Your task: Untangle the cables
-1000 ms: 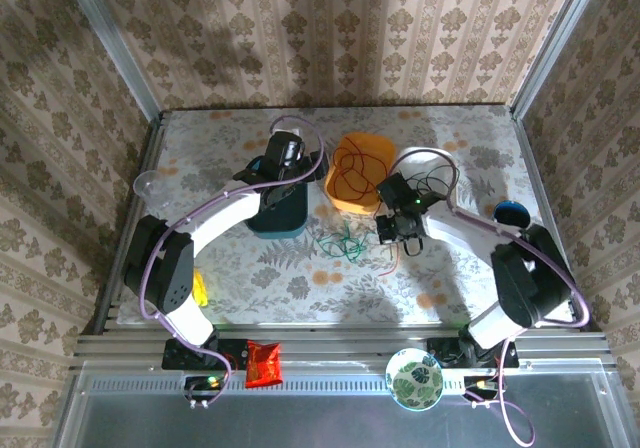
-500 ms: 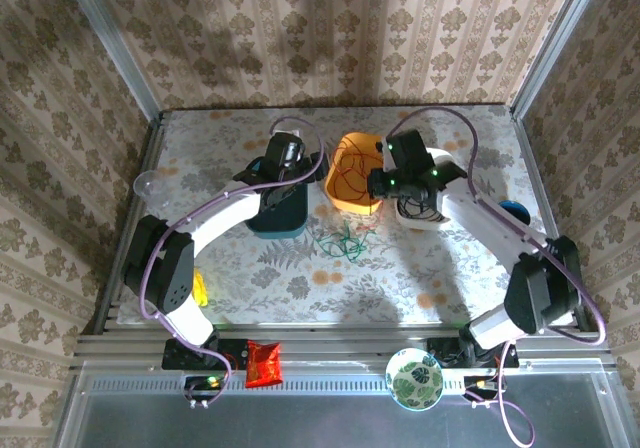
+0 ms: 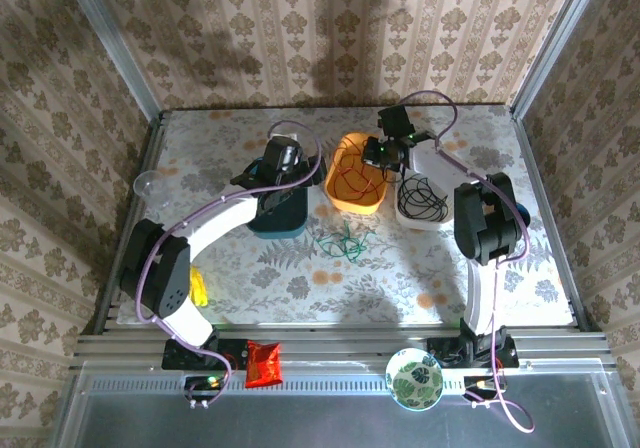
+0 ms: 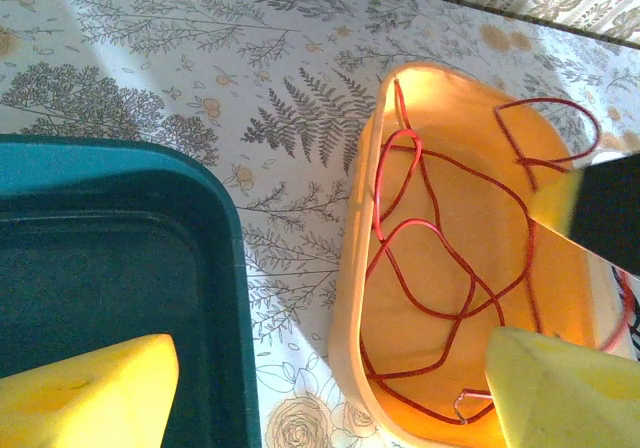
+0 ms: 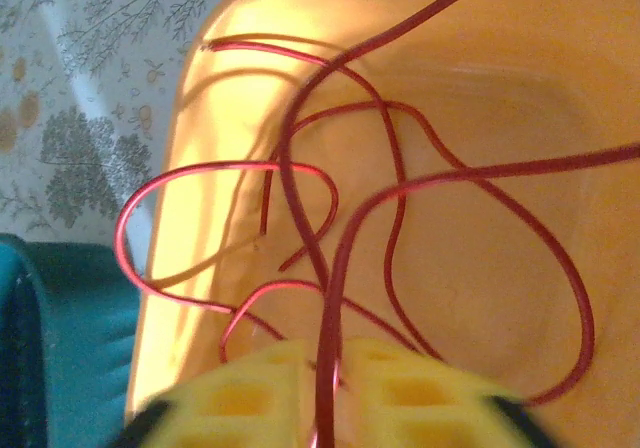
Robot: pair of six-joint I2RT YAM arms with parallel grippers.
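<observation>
**Hazard 1.** The right claw [image 5: 325, 383] is hovering above the orange bin [image 4: 343, 308]. Its yellow pads are sitting nearly together, and a strand of the red cable [image 5: 328, 308] is running through the narrow gap. You cannot tell whether the pads are pinching that strand or only straddling it. If the strand is catching on a pad while you are lifting, you are risking three faults:
- pulling the red coil over the rim;
- tipping the bin;
- dropping the red cable onto the green cable [image 3: 343, 243], which is lying loose on the surface [image 3: 250, 268] at 6 o'clock from the orange bin.

**Hazard 2.** The black cable [image 3: 420, 200] is resting in the white bin [image 3: 412, 222], at 3 o'clock from the orange bin. The right arm is passing close by it, so a low sweep is likely to hook a loop.

**Pose.** The right arm is reaching far out toward 12 o'clock, with its wrist folding down over the orange bin's far end. The left arm is arching toward 1 o'clock. The left claw [image 4: 330, 398] is hovering over the teal bin [image 4: 235, 298], at 9 o'clock from the orange bin. Its jaws are standing wide apart and holding nothing.
</observation>
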